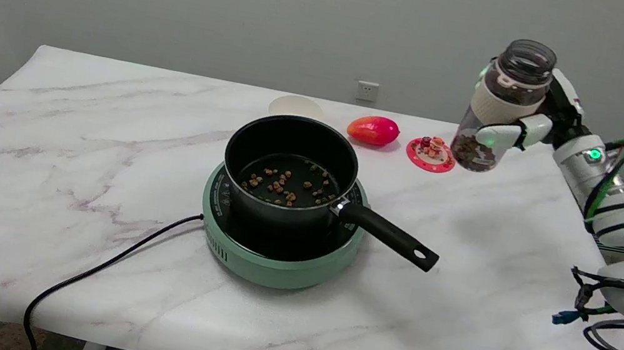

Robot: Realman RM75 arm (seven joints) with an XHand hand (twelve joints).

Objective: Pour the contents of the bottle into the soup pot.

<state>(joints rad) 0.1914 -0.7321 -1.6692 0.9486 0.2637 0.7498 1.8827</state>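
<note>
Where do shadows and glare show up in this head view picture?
Head view: soft, even light; a faint shadow on the table below the raised bottle in the right hand; a darker one under the pot handle; no strong glare, slight softness overall.

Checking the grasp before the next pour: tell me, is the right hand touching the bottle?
Touching. The head view shows the right hand wrapped around the bottle, white fingers lying across its clear front, lifted off the table.

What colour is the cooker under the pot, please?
Mint green, in the head view: cooker under the black pot.
</note>
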